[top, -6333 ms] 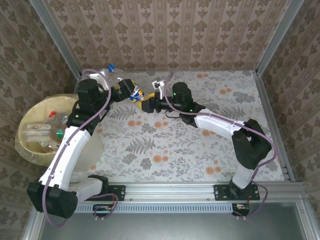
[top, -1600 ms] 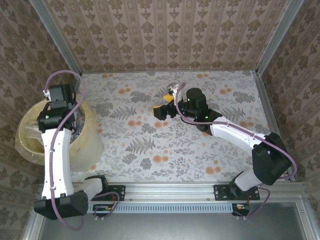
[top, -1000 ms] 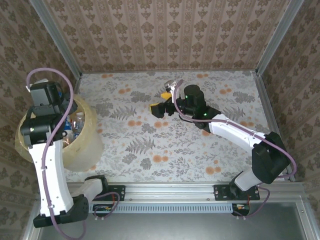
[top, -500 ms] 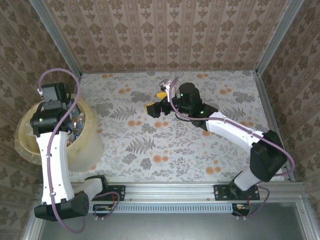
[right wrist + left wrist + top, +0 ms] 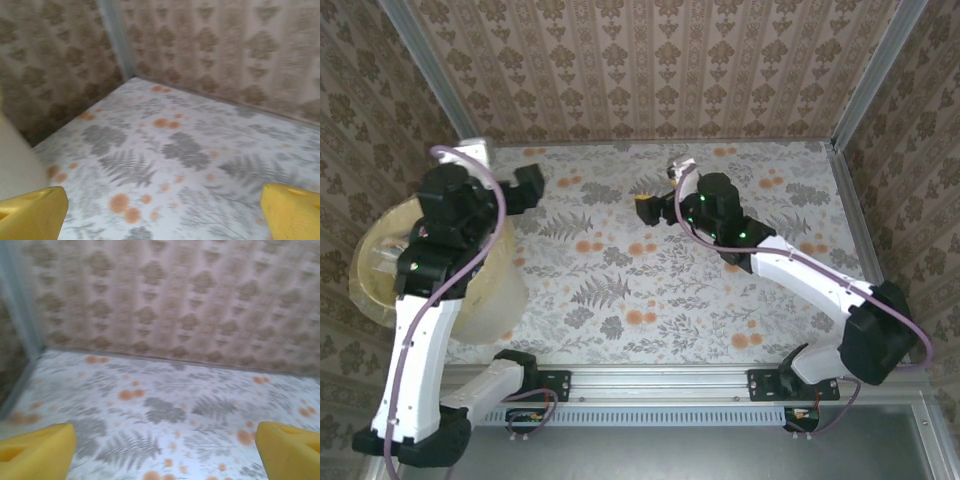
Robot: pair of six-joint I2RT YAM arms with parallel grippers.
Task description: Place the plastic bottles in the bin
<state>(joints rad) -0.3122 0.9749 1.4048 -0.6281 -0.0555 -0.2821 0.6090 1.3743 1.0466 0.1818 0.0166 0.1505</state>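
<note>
Seen from above, the bin stood at the left edge of the counter. The left arm rose across its near side and hid much of its mouth. Clear shapes lay in the open part of the tub. They were too blurred to count or to give a long axis, and I took them for the plastic bottles. No bottle could be made out on the flowered surface in any view.

The left end effector was spread wide, its yellow fingers at the two lower corners of the wrist view with bare counter between them and nothing held. In the top view it hung just past the bin's far right rim, so the tub lay at about 8 o'clock from it, near. It pointed towards 12 o'clock, away from the tub.

The right end effector was also spread and empty. It sat near the middle of the counter's far half, with the bin at about 9 o'clock and well apart. A pale surface at the left edge of its wrist view was probably the bin's wall.

The left arm was plainly the nearer to the bin. With no loose bottle in sight, the task looked close to finished or already done.
</note>
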